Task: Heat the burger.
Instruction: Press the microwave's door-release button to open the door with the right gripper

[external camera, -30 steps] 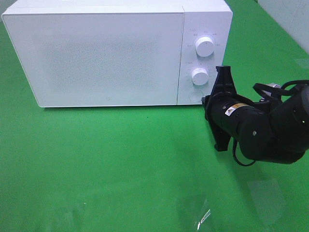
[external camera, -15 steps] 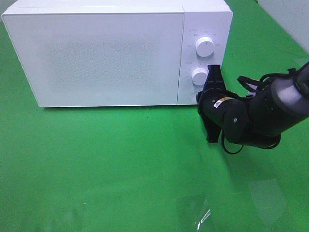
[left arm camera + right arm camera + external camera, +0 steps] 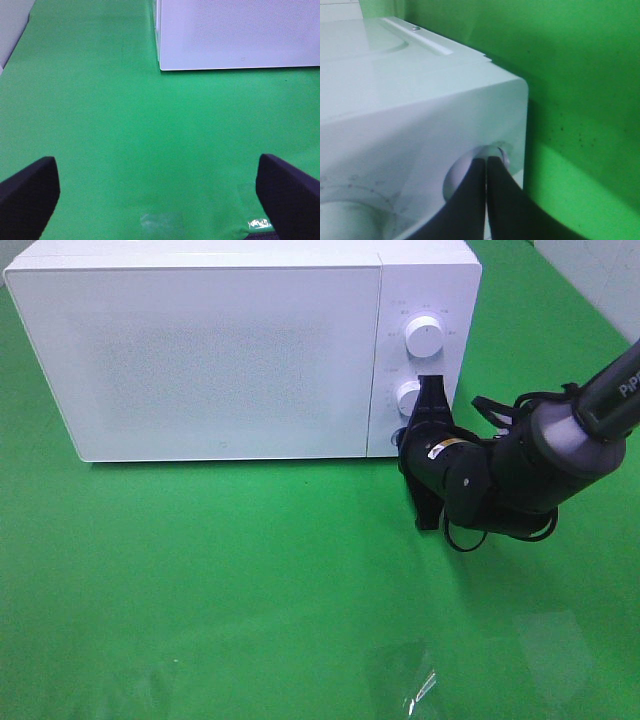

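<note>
- Microwave (image 3: 220,350): white, door closed, on green bench (image 3: 125,125).
- Right gripper (image 3: 486,162): jaws pressed together, tips at the microwave's round button (image 3: 455,180).
- Left gripper (image 3: 159,192): spread wide, over the bench before the microwave.

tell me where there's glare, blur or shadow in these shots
exterior high: sharp, with shiny glare patches on the green cloth near the lower edge; left wrist: soft, the left pincer's fingers blurred dark shapes; right wrist: very close, the right pincer and microwave out of focus, a shadow on the cloth beside it.
</note>
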Robot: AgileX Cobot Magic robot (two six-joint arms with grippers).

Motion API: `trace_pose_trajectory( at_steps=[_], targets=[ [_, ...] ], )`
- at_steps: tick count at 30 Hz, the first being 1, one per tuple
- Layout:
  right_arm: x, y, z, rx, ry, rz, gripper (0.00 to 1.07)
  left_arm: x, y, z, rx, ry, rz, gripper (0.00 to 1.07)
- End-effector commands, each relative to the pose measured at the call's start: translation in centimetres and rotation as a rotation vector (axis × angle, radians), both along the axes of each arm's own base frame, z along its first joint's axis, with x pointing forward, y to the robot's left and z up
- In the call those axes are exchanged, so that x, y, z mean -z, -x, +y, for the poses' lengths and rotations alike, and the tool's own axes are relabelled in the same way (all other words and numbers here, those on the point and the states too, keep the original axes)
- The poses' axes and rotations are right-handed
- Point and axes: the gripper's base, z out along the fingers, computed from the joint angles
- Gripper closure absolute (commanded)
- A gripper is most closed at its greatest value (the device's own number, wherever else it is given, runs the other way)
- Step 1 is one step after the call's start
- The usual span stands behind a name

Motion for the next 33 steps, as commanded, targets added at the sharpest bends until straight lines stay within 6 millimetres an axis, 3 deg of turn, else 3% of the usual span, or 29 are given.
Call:
trace_pose_trajectory(
  at_steps=[1, 12, 22, 33],
  targets=[
    [-1.1, -1.0, -0.2, 0.013, -0.003, -0.073, 1.07, -0.1, 0.2, -0.1, 0.004, 0.009, -0.032, 0.06],
    [-3.2, -1.6, -0.6, 0.061, 0.012, -0.277, 1.07, -0.1, 0.2, -0.1, 0.004, 0.009, -0.032, 0.06],
    [-3.7, -1.7, -1.3, 0.148, -0.010, -0.330, 1.07, -0.1, 0.2, -0.1, 0.004, 0.009, -0.032, 0.06],
    [-6.1, -3.8, -0.9, 0.223, -0.030, -0.537, 1.07, -0.1, 0.2, -0.1, 0.004, 0.009, -0.032, 0.06]
  ],
)
